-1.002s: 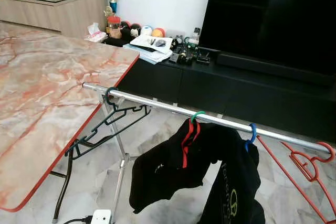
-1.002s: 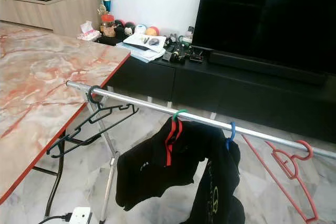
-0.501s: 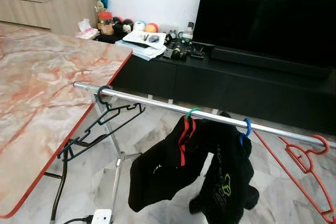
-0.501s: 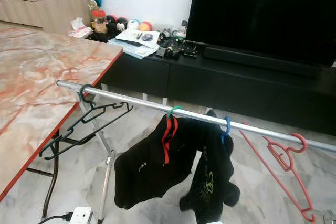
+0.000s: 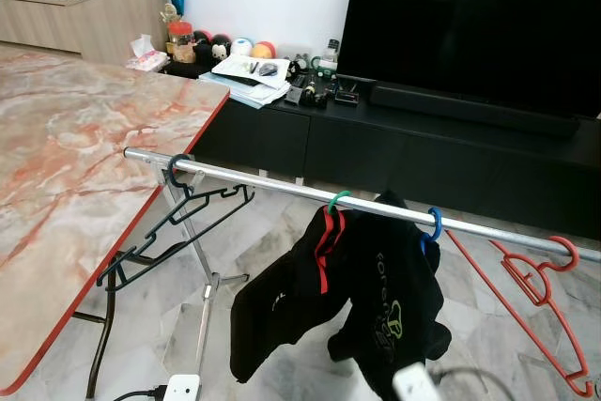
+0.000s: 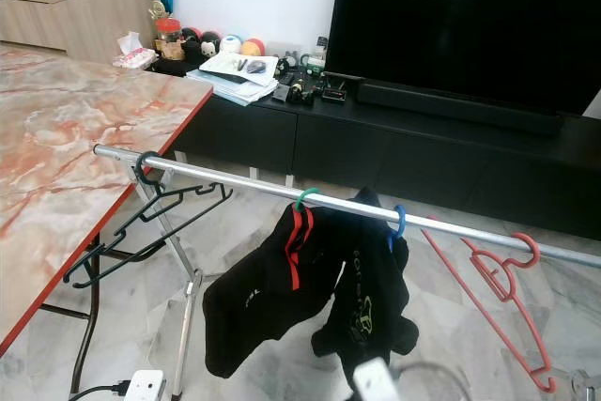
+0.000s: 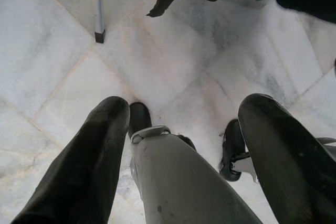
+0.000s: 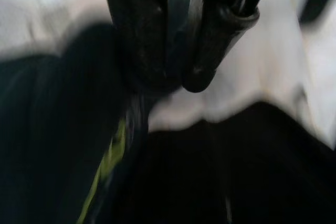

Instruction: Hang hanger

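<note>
Shiny metal rail [image 5: 282, 183], matt black cloth garment [image 5: 376, 288], glossy marble table [image 5: 66, 166]

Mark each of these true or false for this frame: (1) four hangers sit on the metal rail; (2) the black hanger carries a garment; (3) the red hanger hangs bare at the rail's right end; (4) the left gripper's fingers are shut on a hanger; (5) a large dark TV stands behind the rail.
1. Four hangers sit on the metal rail: true, by their hooks.
2. The black hanger carries a garment: false. It hangs bare near the marble table; the black clothing is on the green-hooked hanger and the blue-hooked hanger.
3. The red hanger hangs bare at the rail's right end: true.
4. The left gripper is shut on a hanger: false. Its fingers are apart, pointing down at the floor.
5. A large dark TV stands behind the rail: true.
</note>
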### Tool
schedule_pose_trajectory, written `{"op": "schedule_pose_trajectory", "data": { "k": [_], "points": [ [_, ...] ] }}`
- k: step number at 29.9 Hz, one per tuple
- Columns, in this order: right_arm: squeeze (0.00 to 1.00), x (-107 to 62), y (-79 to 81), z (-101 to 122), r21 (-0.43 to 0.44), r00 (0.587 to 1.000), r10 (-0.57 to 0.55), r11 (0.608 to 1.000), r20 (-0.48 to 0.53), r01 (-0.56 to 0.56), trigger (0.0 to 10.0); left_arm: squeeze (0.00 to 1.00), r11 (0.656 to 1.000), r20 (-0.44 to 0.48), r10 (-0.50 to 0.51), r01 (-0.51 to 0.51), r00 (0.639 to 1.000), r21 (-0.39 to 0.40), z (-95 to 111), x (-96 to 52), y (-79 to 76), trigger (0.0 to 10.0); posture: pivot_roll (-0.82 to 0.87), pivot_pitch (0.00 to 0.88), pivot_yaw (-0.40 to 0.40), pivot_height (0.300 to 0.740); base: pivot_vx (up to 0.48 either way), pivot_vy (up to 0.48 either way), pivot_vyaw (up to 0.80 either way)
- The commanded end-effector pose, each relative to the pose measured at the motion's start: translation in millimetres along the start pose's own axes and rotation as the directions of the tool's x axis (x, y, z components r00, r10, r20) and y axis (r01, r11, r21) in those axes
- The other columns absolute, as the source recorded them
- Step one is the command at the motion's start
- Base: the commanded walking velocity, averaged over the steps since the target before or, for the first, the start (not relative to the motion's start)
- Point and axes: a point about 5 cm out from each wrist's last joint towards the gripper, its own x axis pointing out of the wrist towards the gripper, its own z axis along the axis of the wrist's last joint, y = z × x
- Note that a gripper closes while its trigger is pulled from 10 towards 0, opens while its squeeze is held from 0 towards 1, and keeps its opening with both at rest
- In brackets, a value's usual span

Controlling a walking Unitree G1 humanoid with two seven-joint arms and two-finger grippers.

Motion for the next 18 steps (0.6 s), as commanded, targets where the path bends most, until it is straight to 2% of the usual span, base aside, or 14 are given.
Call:
{"op": "schedule_pose_trajectory", "data": {
  "k": [1, 5, 7, 9, 15, 18],
  "points": [
    [0.00, 1.0, -8.7, 30, 0.065, 0.983, -0.033, 0.998, 0.180, 0.021, 10.0, 0.00, 1.000, -0.033, -0.011, 0.011, 0.999, 0.012, -6, -0.4, -1.3, 10.0, 0.08, 0.000, -0.094, 0.740, 0.000, 0.000, 0.00],
    [0.00, -1.2, -17.6, 64, 0.185, 0.933, -0.099, 0.982, 0.347, 0.036, 10.0, 0.00, 1.000, -0.033, -0.016, 0.017, 0.999, 0.021, -6, -0.3, -1.7, 10.0, 0.08, 0.000, -0.092, 0.740, 0.000, 0.000, 0.00],
    [0.00, -4.5, -21.6, 90, 0.244, 0.885, -0.136, 0.969, 0.446, 0.026, 10.0, 0.00, 1.000, -0.032, -0.017, 0.018, 0.999, 0.024, -5, -0.3, -1.9, 10.0, 0.08, 0.000, -0.090, 0.740, 0.000, 0.000, 0.00],
    [0.00, -5.7, -22.3, 107, 0.278, 0.855, -0.147, 0.961, 0.497, 0.004, 10.0, 0.00, 0.999, -0.032, -0.019, 0.019, 0.999, 0.026, -5, -0.3, -1.9, 10.0, 0.08, 0.000, -0.090, 0.740, 0.000, 0.000, 0.00],
    [0.00, -7.5, -25.9, 130, 0.300, 0.811, -0.180, 0.954, 0.557, 0.006, 10.0, 0.00, 1.000, -0.030, -0.016, 0.017, 0.999, 0.025, -5, -0.3, -1.5, 10.0, 0.10, 0.000, -0.091, 0.740, 0.000, 0.000, 0.00],
    [0.00, -9.1, -37.3, 141, 0.337, 0.791, -0.258, 0.939, 0.555, 0.070, 10.0, 0.00, 1.000, -0.031, -0.014, 0.015, 0.999, 0.024, -5, -0.3, -1.1, 10.0, 0.09, 0.000, -0.086, 0.740, 0.000, 0.000, 0.00]
  ]
}}
